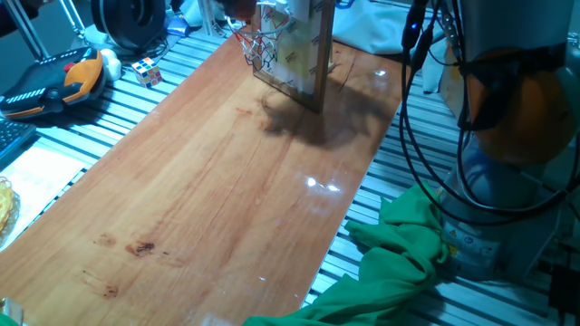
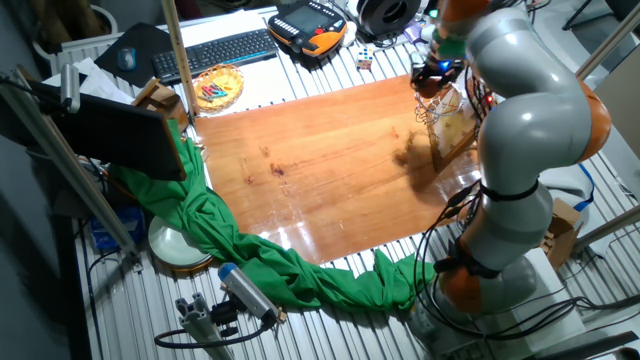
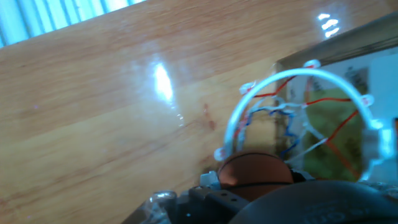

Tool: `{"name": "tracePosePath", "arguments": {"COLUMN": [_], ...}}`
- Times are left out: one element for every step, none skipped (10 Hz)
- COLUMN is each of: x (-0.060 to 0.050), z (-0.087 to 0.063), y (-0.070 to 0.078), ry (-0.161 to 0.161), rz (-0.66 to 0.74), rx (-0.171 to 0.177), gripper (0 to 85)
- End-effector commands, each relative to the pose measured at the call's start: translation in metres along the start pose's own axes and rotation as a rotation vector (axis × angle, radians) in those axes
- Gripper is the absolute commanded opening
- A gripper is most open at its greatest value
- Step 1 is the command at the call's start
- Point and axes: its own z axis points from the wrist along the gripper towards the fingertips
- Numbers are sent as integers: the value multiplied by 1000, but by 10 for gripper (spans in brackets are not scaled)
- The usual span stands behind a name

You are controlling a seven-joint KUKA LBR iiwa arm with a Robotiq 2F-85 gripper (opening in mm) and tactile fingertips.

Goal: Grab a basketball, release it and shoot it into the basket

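Nearest the hand camera, tool (image 3: pixel 249 190) grips basketball (image 3: pixel 255 169) at its sides, held directly above basket (image 3: pixel 305 118) rim. Judged light, smooth, rigid; a mid-ball pinch suits it, and it may bounce off the rim. Beyond: backboard (image 1: pixel 304 50), then bare worktop (image 1: pixel 208 181).

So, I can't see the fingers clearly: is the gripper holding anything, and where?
The basketball sits at the gripper above the basket; the exact contact spot is hidden.
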Motion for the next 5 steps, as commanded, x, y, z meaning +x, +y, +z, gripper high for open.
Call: {"name": "tracePosePath", "arguments": {"x": [-2,-3,-3,-4,-5], "z": [3,6,9,12,13], "y": [-11,-20,-26,-28,-28], "ry": [-4,-7,-11,-15,-12], "rz": [13,19,21,22,25], "rx": [8,10,4,-1,0], "gripper": [10,10,10,10,10]}}
